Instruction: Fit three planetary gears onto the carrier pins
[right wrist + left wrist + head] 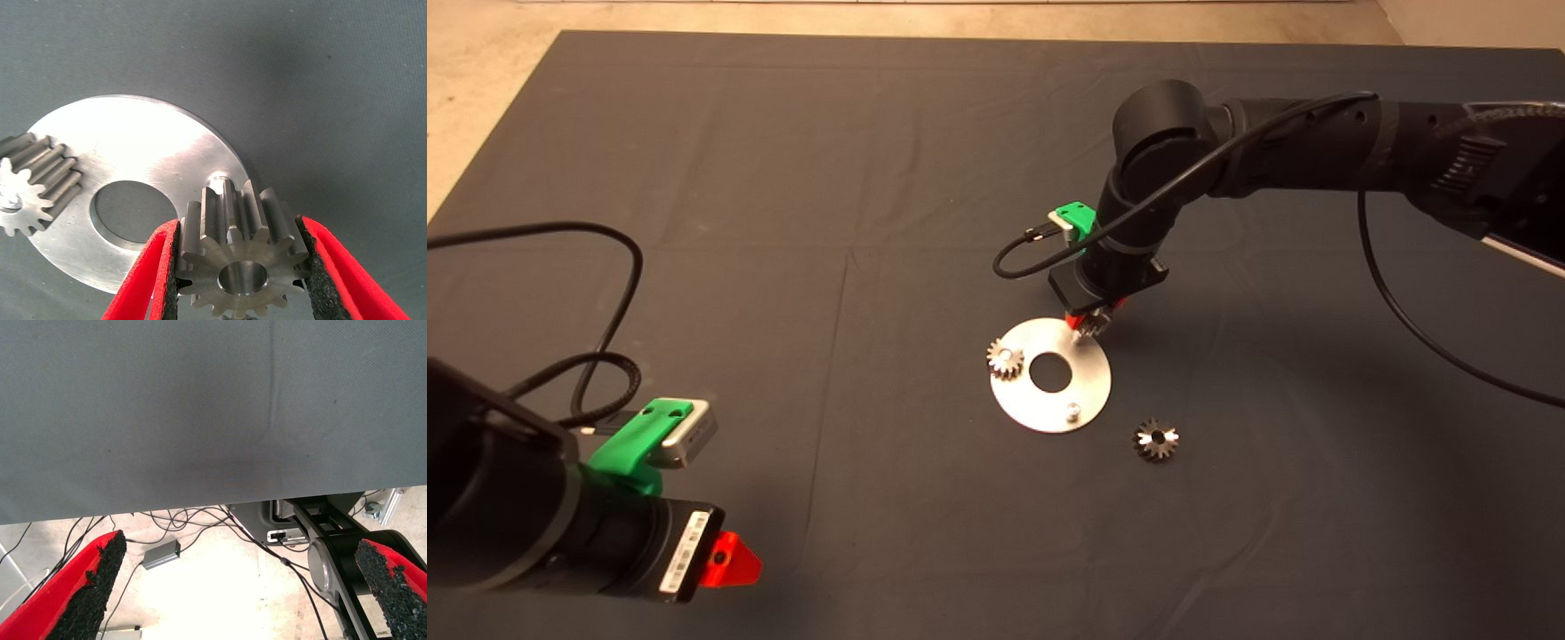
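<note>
Gear [239, 257] in right hand [240, 280]

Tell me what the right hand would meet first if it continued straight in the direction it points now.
Probably a carrier pin. The right hand holds a planetary gear just above that pin on the silver disc, so the gear would touch it first. Whether the hole lines up exactly is unclear.

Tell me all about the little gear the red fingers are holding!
The held gear is dark-silver metal with pointed teeth and a round centre hole. The right gripper pinches it between black pads on two sides. It hangs just above the silver disc, beside a pin near the disc's rim, not yet seated.
</note>
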`<action>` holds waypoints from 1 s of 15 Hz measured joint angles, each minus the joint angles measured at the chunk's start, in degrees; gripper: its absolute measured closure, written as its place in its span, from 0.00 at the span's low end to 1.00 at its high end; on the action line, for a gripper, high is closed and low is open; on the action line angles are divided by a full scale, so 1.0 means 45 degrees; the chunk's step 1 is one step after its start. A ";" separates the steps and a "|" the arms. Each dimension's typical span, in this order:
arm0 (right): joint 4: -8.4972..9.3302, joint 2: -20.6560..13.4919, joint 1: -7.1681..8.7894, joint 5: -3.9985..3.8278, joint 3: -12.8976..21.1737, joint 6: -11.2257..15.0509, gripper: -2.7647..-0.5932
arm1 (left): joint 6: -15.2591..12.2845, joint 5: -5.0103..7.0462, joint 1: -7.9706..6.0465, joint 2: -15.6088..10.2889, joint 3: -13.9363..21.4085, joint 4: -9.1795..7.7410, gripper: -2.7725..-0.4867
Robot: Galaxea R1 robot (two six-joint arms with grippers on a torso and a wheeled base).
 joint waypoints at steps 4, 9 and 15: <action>-0.0001 0.0011 0.0000 0.0000 0.0000 -0.0005 0.78 | 0.0000 -0.0004 0.0000 0.0000 0.0000 0.0000 0.13; 0.0002 0.0103 -0.0014 0.0000 0.0000 -0.0005 0.78 | 0.0004 0.0000 0.0000 -0.0033 0.0000 0.0000 0.13; 0.0005 0.0111 -0.0179 -0.0005 0.0000 -0.0016 0.78 | 0.0008 -0.0005 0.0000 -0.0027 0.0000 0.0000 0.13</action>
